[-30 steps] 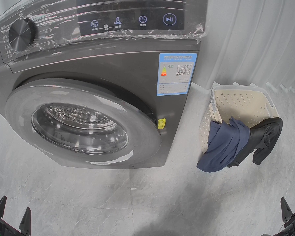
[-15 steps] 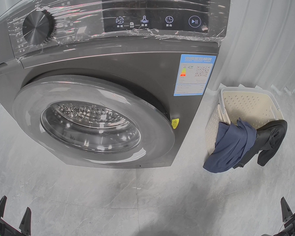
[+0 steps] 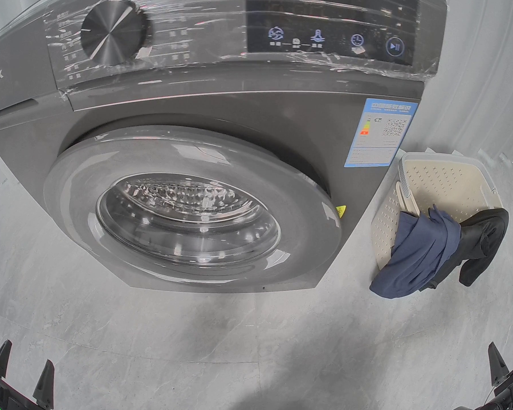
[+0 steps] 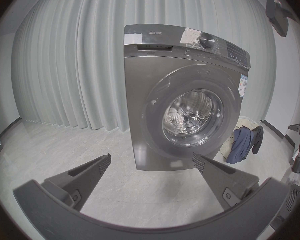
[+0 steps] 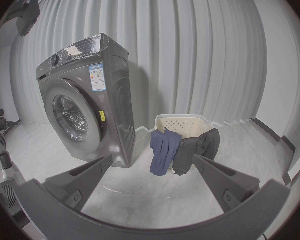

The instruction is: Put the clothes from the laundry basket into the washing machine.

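A grey front-loading washing machine point(image 3: 222, 115) stands before me, its round glass door point(image 3: 191, 217) shut. To its right on the floor sits a cream laundry basket point(image 3: 447, 180). A blue garment point(image 3: 419, 251) and a black garment point(image 3: 481, 240) hang over the basket's near rim. My left gripper point(image 3: 20, 368) is low at the near left, open and empty. My right gripper point(image 3: 510, 351) is low at the near right, also open and empty. Both are well short of the machine and the basket. The wrist views show the washing machine point(image 4: 186, 97) and the basket point(image 5: 185, 125) with the clothes.
Pale marbled floor point(image 3: 256, 337) stretches between me and the machine. White pleated curtains point(image 5: 190, 50) close off the back of the room. A dark baseboard point(image 5: 273, 134) runs along the wall on the right.
The whole head view has shifted: the machine and basket slid rightward in it and look slightly larger, so the camera moved. Both grippers hold the same spots in the picture.
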